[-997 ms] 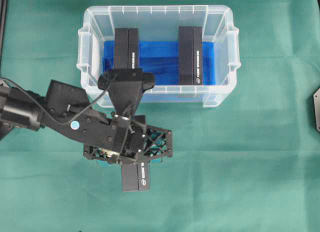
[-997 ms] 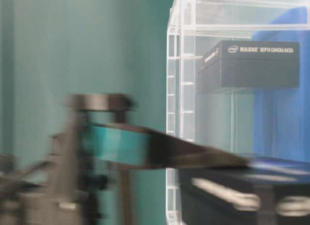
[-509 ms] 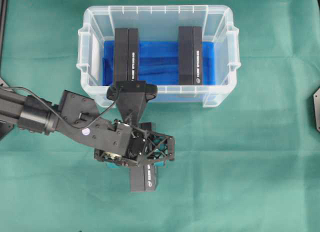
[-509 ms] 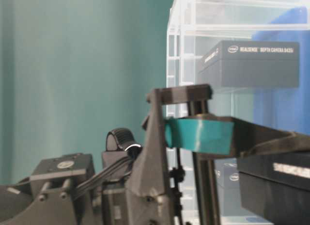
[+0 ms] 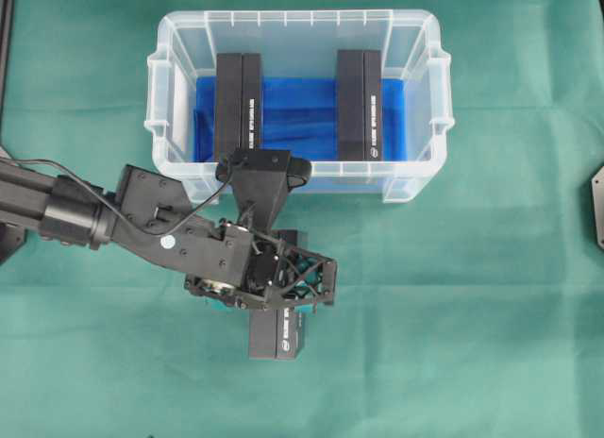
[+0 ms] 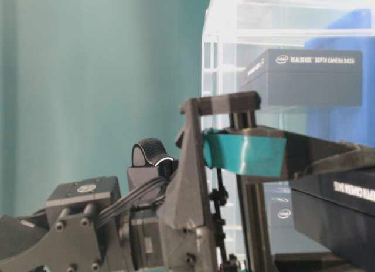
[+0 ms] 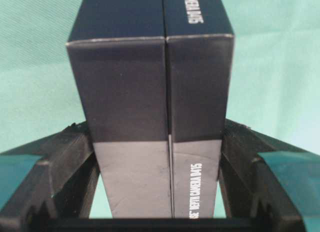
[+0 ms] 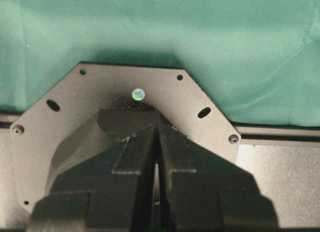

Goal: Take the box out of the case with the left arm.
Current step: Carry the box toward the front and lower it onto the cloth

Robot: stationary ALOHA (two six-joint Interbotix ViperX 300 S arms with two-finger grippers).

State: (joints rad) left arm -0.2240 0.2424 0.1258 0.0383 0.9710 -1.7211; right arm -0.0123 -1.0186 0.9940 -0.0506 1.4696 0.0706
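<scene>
The left gripper (image 5: 274,296) is clamped on a black box (image 5: 275,332), one finger pressing each long side, as the wrist view shows (image 7: 150,117). The teal pads (image 6: 243,155) sit on the outer parts of the fingers. The box is held outside the case (image 5: 415,174), just in front of its near wall, over the green cloth (image 5: 472,315). The left arm (image 5: 85,216) reaches in from the left edge of the overhead view.

Two more black boxes stand on edge inside the case on the blue lining (image 5: 297,112): one at the left (image 5: 238,103), one at the right (image 5: 360,103), well apart.

The right gripper (image 8: 156,157) has its fingers pressed together, above a black plate (image 8: 75,102).
</scene>
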